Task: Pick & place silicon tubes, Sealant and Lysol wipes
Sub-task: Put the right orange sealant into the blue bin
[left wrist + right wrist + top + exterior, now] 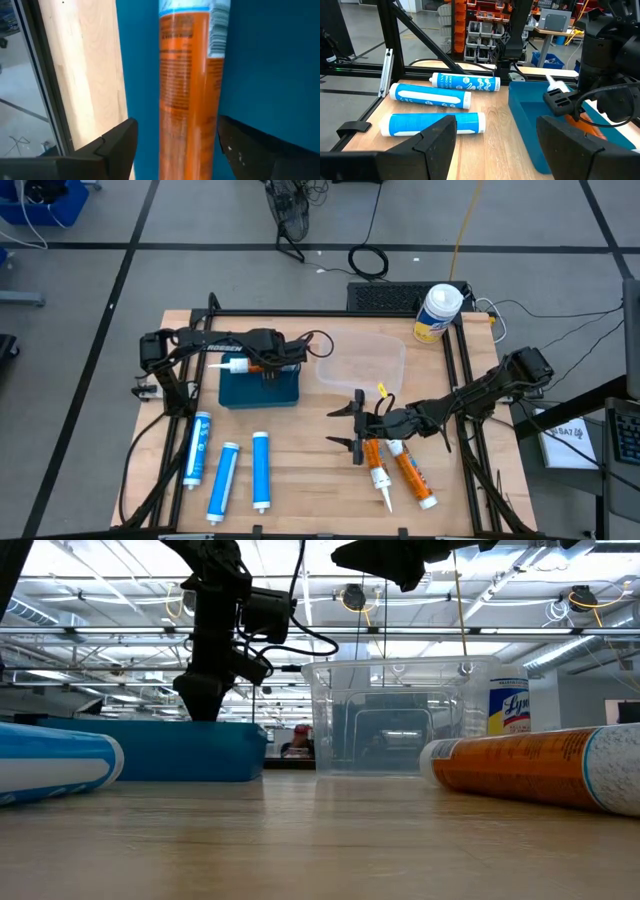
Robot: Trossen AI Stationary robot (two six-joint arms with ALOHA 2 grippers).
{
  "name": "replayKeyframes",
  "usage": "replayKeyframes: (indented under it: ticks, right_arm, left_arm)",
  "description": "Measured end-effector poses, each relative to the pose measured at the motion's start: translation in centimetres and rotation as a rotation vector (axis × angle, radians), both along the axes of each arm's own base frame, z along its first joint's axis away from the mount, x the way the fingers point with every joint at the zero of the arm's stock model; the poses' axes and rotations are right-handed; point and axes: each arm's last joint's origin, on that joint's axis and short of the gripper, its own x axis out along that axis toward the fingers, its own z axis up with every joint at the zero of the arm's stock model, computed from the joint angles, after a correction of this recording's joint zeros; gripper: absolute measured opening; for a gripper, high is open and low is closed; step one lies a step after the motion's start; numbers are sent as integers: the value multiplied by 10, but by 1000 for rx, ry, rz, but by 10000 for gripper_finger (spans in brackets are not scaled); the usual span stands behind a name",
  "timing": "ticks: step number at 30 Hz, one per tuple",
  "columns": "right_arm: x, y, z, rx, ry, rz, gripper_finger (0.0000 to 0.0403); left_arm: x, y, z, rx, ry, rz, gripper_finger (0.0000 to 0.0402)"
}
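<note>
Inside blue bin (259, 389) — orange tube (189, 95); clear bin (362, 362) empty.

One camera looks straight down on the whole surface (300, 470); another sits at its level, facing the room. The left wrist camera hangs close over the blue bin (270, 65), which the right wrist camera sees from across

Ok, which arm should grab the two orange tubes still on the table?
Right, probably. The right end effector hangs open just beside the two orange tubes, while the left end effector sits over the blue bin, open around another orange tube.
</note>
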Motion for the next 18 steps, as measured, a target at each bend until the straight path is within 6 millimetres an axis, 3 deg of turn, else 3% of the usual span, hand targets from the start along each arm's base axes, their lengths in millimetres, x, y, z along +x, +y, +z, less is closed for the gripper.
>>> replayKeyframes:
  ticks: [5, 10, 14, 18]
  right_arm:
    - [0, 0, 0, 0, 0, 0, 254]
    - [0, 0, 0, 0, 0, 0, 254]
    - [0, 0, 1, -6, -9, 3, 254]
    - [-2, 6, 3, -48, -24, 30, 254]
  left_arm:
    - [-1, 0, 1, -3, 10, -15, 279]
    - [-8, -5, 16, 3, -13, -13, 274]
    - [-16, -11, 42, 26, -133, -1, 278]
    - [-30, -23, 80, 15, -345, -39, 282]
